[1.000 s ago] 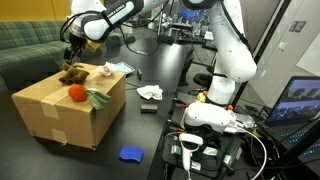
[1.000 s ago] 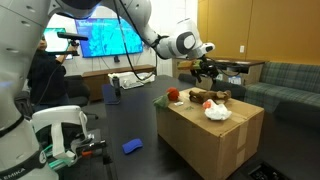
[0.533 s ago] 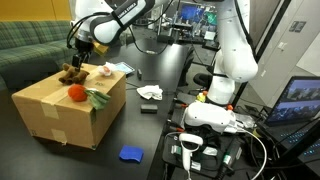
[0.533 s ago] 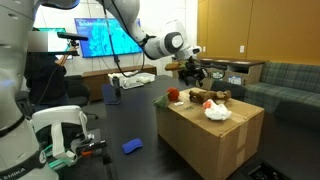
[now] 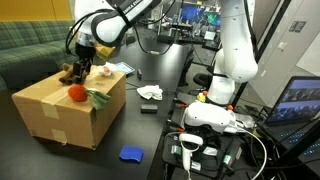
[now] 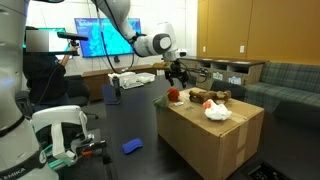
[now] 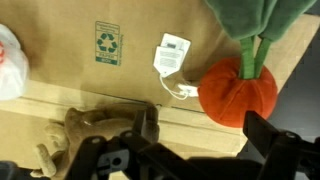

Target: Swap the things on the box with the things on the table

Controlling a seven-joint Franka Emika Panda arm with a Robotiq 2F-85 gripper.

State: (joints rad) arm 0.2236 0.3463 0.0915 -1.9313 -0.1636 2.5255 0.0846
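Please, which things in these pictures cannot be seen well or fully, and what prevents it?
- Wrist view: the brown plush toy is partly covered by the black gripper.
- Wrist view: the white crumpled object is cut off by the left edge.
- Wrist view: the orange plush vegetable loses its green top at the upper edge.
- Both exterior views: the small flat blue object is too small to identify.

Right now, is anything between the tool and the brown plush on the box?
Nothing visible does. The open tool hangs above the box close by the brown plush, only air between; the orange plush lies aside.
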